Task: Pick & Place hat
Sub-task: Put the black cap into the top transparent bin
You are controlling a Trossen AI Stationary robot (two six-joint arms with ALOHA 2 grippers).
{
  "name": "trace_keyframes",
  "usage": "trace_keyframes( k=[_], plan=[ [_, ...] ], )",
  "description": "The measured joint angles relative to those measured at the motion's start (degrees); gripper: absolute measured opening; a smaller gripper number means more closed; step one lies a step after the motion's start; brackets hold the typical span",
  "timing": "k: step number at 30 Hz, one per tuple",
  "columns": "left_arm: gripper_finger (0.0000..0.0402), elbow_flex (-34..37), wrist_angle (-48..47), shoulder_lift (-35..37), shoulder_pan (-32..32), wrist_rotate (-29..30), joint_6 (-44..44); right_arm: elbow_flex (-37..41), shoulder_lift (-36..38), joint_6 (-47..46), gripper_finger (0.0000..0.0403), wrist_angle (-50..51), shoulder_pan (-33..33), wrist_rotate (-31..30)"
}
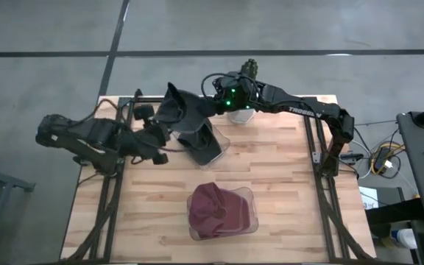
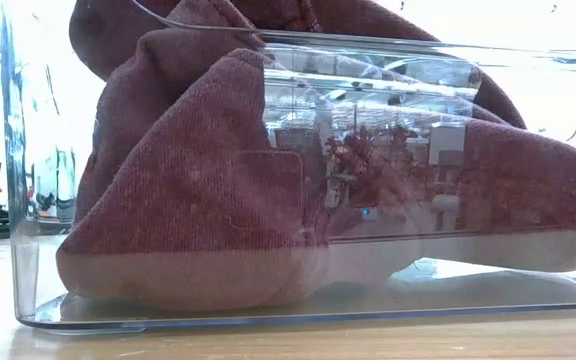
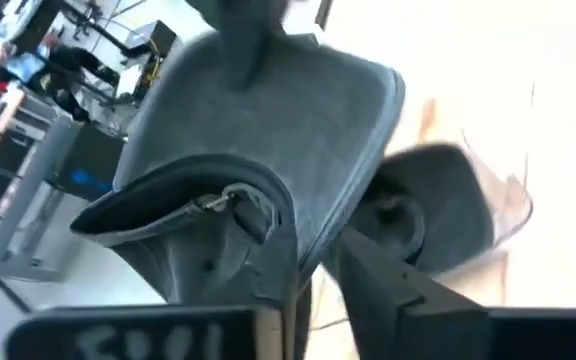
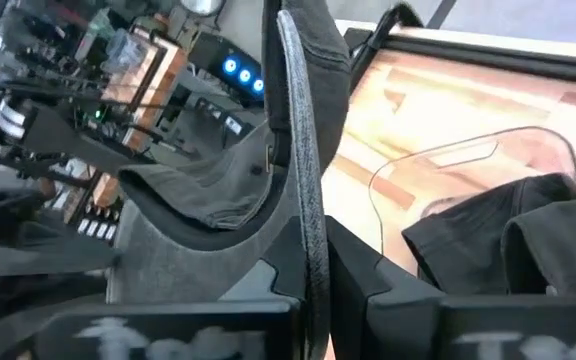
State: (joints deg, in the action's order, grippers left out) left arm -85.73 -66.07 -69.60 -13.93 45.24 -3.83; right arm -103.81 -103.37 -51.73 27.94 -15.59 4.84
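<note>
A dark grey hat (image 1: 178,110) hangs in the air over the table's far middle, held by my right arm. My left gripper (image 1: 160,137) reaches it from the left and is opening to let it go. My right gripper (image 1: 210,107) reaches it from the far right and is shut on it. Just below the hat stands a clear bin (image 1: 213,147) with another dark cloth item (image 4: 508,240) inside. A maroon hat (image 1: 218,209) lies in a second clear bin (image 1: 250,197) near the front edge; it fills the low view (image 2: 218,190). My left gripper is letting go of the grey hat's cloth (image 3: 286,285) near its back strap and buckle (image 3: 213,201), coming level from the table's left. The hat is lifted clear and rises beyond the fingers (image 3: 393,285). My right gripper pinches the grey hat's stitched edge (image 4: 312,262) between its two fingers (image 4: 368,272), with that edge running along them. It comes from the table's far right side. The hat is clear of the table, held by my right gripper alone.
The clear bin with the dark item (image 3: 488,200) sits directly under the held hat. Bare wooden tabletop (image 1: 285,158) lies to the right and to the front left (image 1: 146,213). Black frame rails (image 1: 109,199) run along both table sides.
</note>
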Motion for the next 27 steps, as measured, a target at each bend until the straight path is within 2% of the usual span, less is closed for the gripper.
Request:
trace_keyframes(
  k=[2,6,8,14,19,27],
  plan=[
    [0.0088,-1.6,0.6,0.2,0.0,0.7,-1.1,0.0,0.0,0.0,0.001,-0.1,0.0,-1.5],
    [0.0125,-4.6,1.7,0.9,0.0,10.1,-6.8,0.0,-0.4,0.5,0.001,1.3,0.5,-6.3],
    [0.0134,-6.1,1.8,1.3,0.0,12.5,-7.1,0.0,-0.3,0.6,0.001,2.9,1.0,-8.1],
    [0.0139,-9.9,2.2,2.1,0.0,15.5,-13.9,0.0,-0.3,-1.0,0.0009,11.1,4.7,-18.0],
    [0.014,-10.9,2.2,2.6,0.0,17.8,-14.3,0.0,-0.7,-5.1,0.001,16.8,8.5,-25.5],
    [0.014,-10.7,2.2,2.9,0.0,17.9,-13.8,2.3,-1.8,-10.1,0.0011,15.2,12.7,-35.6]
  ],
)
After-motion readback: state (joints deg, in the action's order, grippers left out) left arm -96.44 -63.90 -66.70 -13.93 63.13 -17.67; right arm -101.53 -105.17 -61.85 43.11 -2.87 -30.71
